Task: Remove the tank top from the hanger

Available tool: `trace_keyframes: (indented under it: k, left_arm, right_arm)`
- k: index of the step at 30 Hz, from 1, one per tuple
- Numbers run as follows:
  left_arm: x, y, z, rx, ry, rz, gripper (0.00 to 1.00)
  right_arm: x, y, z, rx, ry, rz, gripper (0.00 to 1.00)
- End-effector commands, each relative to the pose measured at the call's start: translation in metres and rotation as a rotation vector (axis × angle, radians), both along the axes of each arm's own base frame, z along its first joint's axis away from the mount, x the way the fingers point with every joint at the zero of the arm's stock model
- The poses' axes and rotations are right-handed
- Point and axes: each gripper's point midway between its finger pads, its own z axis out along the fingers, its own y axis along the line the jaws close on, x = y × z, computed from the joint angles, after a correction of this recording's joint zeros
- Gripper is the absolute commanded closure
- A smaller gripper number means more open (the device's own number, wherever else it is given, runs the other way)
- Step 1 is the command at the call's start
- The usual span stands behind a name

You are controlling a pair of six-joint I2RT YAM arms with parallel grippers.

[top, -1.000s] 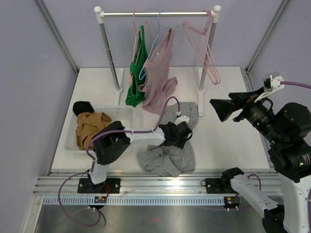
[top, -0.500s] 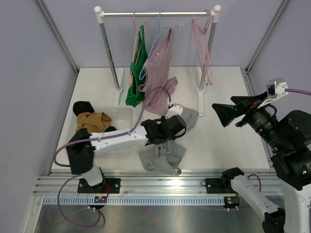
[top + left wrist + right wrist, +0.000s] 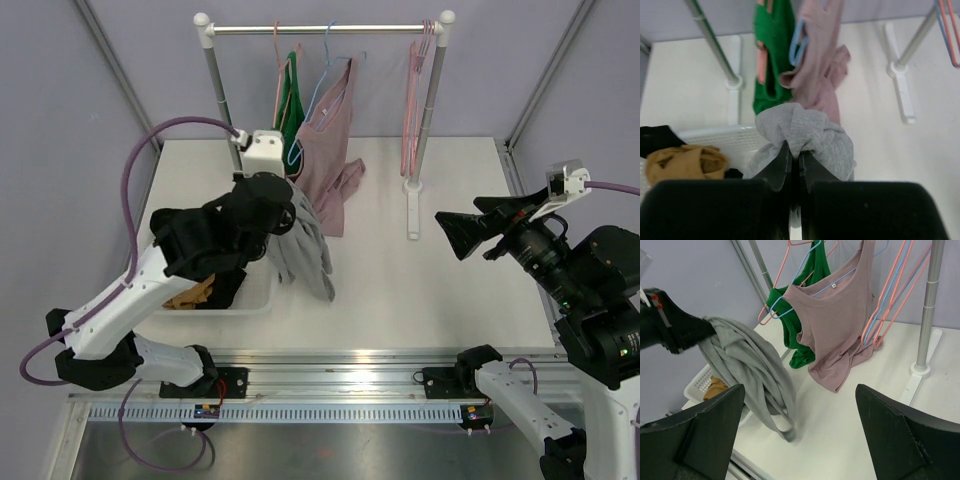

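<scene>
Grey tank top (image 3: 305,245) hangs clamped in the left pincer (image 3: 794,150); it should clear the basket (image 3: 250,302) rim before release. Right pincer (image 3: 796,390) stands wide.

- Pale lilac walls (image 3: 60,150) close in the work cell on three sides, with grey metal struts (image 3: 117,70) slanting up at the back corners.
- A white table (image 3: 450,290) fills the middle, evenly lit from above.
- A clothes rack (image 3: 240,30) with white posts and a metal bar stands at the table's far edge.
- A ribbed aluminium rail (image 3: 330,385) along the near edge catches a bright glare.
</scene>
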Motion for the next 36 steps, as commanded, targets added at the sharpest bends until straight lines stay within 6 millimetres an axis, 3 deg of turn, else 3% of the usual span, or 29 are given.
trace_keyframes:
  k: [1, 5, 9, 11, 13, 16, 17, 20, 21, 23, 24, 26, 27, 30, 33, 34, 36]
  left_arm:
    - [0.001, 0.063, 0.055, -0.023, -0.109, 0.120, 1.00]
    - [0.006, 0.107, 0.081, -0.049, -0.149, 0.202, 1.00]
    - [0.014, 0.141, 0.075, -0.026, -0.129, 0.286, 1.00]
    - [0.020, 0.157, 0.059, -0.009, -0.097, 0.337, 1.00]
    - [0.025, 0.158, 0.043, -0.016, -0.056, 0.316, 1.00]
    - [0.033, 0.173, 0.007, -0.005, 0.020, 0.355, 1.00]
    - [0.035, 0.185, -0.016, 0.013, 0.073, 0.393, 1.00]
    - [0.036, 0.180, -0.053, 0.015, 0.171, 0.353, 1.00]
    - [0.035, 0.171, -0.077, 0.015, 0.240, 0.308, 1.00]
    - [0.031, 0.160, -0.105, 0.009, 0.323, 0.261, 1.00]
    - [0.027, 0.147, -0.136, -0.004, 0.414, 0.206, 1.00]
    - [0.022, 0.134, -0.164, -0.024, 0.495, 0.156, 1.00]
    - [0.015, 0.128, -0.195, -0.017, 0.586, 0.126, 1.00]
    - [0.006, 0.127, -0.237, 0.040, 0.732, 0.116, 1.00]
    - [0.000, 0.126, -0.251, 0.064, 0.789, 0.099, 1.00]
    - [-0.002, 0.124, -0.252, 0.060, 0.792, 0.087, 0.95]
    - [-0.004, 0.112, -0.250, 0.054, 0.794, 0.032, 0.84]
  right_arm:
    - [0.003, 0.001, 0.009, 0.014, -0.035, 0.001, 0.00]
    - [0.005, 0.002, 0.009, 0.017, -0.033, 0.000, 0.01]
    - [0.005, 0.003, 0.010, 0.021, -0.038, 0.006, 0.01]
    - [0.005, 0.004, 0.011, 0.023, -0.040, 0.011, 0.01]
    - [0.004, 0.004, 0.012, 0.023, -0.045, 0.014, 0.01]
    - [0.005, 0.006, 0.012, 0.026, -0.046, 0.023, 0.01]
    - [0.005, 0.006, 0.012, 0.027, -0.046, 0.026, 0.01]
    - [0.009, 0.009, 0.007, 0.026, -0.039, 0.035, 0.01]
    - [0.011, 0.010, 0.006, 0.025, -0.038, 0.037, 0.01]
    - [0.017, 0.014, 0.001, 0.026, -0.021, 0.048, 0.01]
    - [0.020, 0.016, 0.000, 0.029, -0.016, 0.054, 0.00]
    - [0.027, 0.024, -0.001, 0.039, -0.004, 0.082, 0.01]
    - [0.030, 0.026, 0.000, 0.046, -0.004, 0.089, 0.00]
    - [0.044, 0.041, 0.004, 0.071, 0.027, 0.146, 0.00]
    - [0.066, 0.057, 0.000, 0.100, 0.088, 0.191, 0.01]
    - [0.076, 0.064, -0.003, 0.109, 0.112, 0.214, 0.00]
    - [0.087, 0.074, 0.008, 0.160, 0.099, 0.250, 0.01]
